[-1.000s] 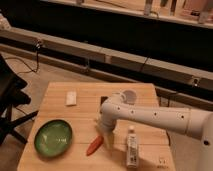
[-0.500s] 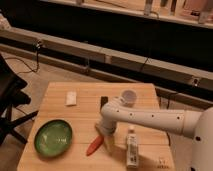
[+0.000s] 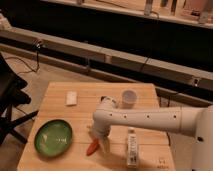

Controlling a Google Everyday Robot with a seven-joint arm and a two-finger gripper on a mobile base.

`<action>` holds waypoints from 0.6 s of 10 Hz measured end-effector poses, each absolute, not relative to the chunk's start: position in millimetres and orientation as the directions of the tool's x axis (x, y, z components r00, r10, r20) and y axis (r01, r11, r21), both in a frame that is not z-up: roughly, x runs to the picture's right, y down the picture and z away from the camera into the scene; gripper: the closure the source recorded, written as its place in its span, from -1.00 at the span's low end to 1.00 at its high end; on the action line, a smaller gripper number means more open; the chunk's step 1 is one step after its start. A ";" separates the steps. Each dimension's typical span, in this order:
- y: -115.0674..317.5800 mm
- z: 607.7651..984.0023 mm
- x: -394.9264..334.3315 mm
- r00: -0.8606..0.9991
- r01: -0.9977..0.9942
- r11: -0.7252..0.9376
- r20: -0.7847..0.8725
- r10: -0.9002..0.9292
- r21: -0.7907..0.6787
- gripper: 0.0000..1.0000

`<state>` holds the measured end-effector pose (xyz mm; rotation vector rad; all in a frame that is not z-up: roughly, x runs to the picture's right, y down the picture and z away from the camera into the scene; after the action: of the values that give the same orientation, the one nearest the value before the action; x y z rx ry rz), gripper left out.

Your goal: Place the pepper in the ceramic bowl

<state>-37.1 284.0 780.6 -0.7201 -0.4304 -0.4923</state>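
Note:
The pepper (image 3: 92,148) is a small orange-red tapered piece lying on the wooden table (image 3: 60,107), right of the green ceramic bowl (image 3: 53,137). The bowl sits at the table's front left and holds nothing. My gripper (image 3: 100,141) hangs from the white arm and is down at the table, right over the pepper's upper end. The arm's wrist hides most of the gripper.
A white bottle (image 3: 132,147) lies on the table just right of the gripper. A small white cup (image 3: 129,98) stands behind the arm. A white flat packet (image 3: 72,98) lies at the back left. A black chair (image 3: 10,100) stands left of the table.
The arm has shifted slightly toward the pepper, so the gripper now sits at its upper end. The pepper, bowl and bottle have not moved.

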 end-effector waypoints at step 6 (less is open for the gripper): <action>291.3 795.5 -42.7 0.767 0.608 0.613 0.573 -0.289 -0.505 0.46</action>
<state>-42.7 291.3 795.5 -0.7462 -0.4674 -0.5393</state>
